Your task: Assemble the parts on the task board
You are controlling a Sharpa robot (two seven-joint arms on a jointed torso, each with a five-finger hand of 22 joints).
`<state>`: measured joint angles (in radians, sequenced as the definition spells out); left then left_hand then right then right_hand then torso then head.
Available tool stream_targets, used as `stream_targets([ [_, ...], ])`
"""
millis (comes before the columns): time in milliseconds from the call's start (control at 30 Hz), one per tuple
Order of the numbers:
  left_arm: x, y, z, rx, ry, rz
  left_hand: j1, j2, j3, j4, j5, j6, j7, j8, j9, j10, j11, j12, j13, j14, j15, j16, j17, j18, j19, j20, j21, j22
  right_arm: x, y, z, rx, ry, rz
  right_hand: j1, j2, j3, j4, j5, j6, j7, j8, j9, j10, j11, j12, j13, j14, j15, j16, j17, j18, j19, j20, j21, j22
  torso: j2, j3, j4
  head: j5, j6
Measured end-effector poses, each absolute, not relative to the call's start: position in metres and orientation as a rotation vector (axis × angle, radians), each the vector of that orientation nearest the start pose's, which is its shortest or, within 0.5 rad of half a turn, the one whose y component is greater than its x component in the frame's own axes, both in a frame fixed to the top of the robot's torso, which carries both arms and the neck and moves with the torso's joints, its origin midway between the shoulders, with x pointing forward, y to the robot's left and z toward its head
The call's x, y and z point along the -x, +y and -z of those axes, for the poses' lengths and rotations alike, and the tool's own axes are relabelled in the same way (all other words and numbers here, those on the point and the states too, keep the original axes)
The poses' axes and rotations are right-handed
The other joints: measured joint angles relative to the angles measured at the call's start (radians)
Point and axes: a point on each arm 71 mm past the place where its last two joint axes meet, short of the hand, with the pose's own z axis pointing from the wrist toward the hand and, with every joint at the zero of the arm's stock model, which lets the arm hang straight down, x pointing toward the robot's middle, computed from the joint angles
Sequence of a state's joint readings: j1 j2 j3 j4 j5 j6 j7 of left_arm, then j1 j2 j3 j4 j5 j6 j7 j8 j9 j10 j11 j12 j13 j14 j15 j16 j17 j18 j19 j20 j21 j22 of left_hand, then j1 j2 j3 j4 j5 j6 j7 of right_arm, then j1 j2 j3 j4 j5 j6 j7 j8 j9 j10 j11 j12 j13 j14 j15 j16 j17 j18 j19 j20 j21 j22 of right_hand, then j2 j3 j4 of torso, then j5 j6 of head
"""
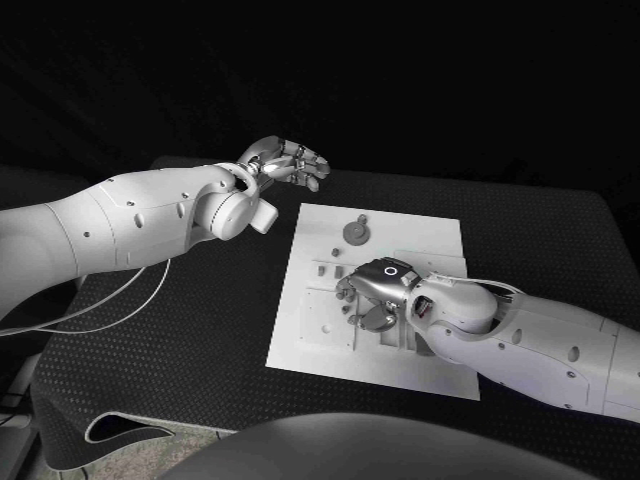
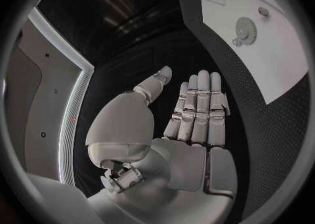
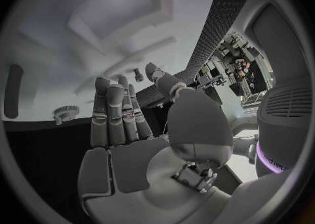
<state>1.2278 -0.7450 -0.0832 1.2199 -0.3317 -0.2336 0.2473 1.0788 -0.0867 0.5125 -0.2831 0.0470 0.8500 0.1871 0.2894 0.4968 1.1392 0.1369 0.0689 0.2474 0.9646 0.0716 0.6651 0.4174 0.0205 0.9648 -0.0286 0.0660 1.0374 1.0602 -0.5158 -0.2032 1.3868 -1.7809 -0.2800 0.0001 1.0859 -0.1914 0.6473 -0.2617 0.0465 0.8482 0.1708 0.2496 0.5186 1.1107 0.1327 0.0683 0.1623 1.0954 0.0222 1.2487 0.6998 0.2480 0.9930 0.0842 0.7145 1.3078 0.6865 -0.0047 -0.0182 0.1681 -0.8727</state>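
Observation:
The white task board [image 1: 414, 235] lies in the middle of the table. A grey gear [image 1: 356, 232] sits near its far edge, also seen as the gear [image 2: 244, 27] on the board [image 2: 275, 61] in the left wrist view. My right hand [image 1: 372, 296] hovers over the board's middle with bent fingers and nothing held; the right wrist view shows this hand [image 3: 125, 124] close to the board [image 3: 98, 29], with the gear [image 3: 65, 112] and a small peg [image 3: 138, 74] beyond its fingertips. My left hand [image 1: 286, 163] is raised off the board's far left corner, and in its wrist view the hand [image 2: 193, 116] is partly curled and holds nothing.
The black table [image 1: 190, 340] surrounds the board, with room on its left and far sides. A thin cable [image 1: 118, 312] loops under my left arm. Small recesses and pieces [image 1: 325, 268] mark the board's left half.

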Motion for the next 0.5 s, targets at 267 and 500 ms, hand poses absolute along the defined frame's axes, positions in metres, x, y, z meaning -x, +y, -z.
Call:
stream_targets([
  [267, -0.538, 0.249, 0.202, 0.848, 1.605, 1.212, 0.0, 0.0, 0.0, 0.0, 0.0, 0.0, 0.0, 0.0, 0.0, 0.0, 0.0, 0.0, 0.0, 0.0, 0.0, 0.0, 0.001, 0.0, 0.0, 0.0, 0.0, 0.0, -0.426, -0.086, 0.272, 0.664, 1.661, -0.804, 0.007, -0.012, 0.003, 0.003, 0.0, -0.004, -0.003, 0.0, -0.001, 0.001, -0.001, 0.014, 0.01, 0.0, 0.0, 0.008, 0.005, 0.001, 0.0, 0.0, 0.0, 0.0, 0.0, 0.0011, -0.0008, -0.009, 0.0],
  [500, -0.538, 0.253, 0.202, 0.851, 1.602, 1.206, 0.0, 0.0, 0.0, 0.0, 0.0, 0.0, 0.0, 0.0, 0.0, 0.0, 0.0, 0.0, 0.0, 0.0, 0.0, 0.0, 0.001, 0.0, 0.0, 0.0, 0.0, -0.001, -0.452, -0.126, 0.228, 0.611, 1.61, -0.718, 0.012, -0.006, 0.003, 0.003, 0.0, 0.006, 0.003, 0.012, 0.001, 0.055, -0.026, 0.043, 0.031, 0.004, -0.02, 0.008, 0.006, 0.013, 0.0, 0.0, 0.0, 0.0, -0.001, 0.0012, -0.0029, -0.022, 0.0],
])
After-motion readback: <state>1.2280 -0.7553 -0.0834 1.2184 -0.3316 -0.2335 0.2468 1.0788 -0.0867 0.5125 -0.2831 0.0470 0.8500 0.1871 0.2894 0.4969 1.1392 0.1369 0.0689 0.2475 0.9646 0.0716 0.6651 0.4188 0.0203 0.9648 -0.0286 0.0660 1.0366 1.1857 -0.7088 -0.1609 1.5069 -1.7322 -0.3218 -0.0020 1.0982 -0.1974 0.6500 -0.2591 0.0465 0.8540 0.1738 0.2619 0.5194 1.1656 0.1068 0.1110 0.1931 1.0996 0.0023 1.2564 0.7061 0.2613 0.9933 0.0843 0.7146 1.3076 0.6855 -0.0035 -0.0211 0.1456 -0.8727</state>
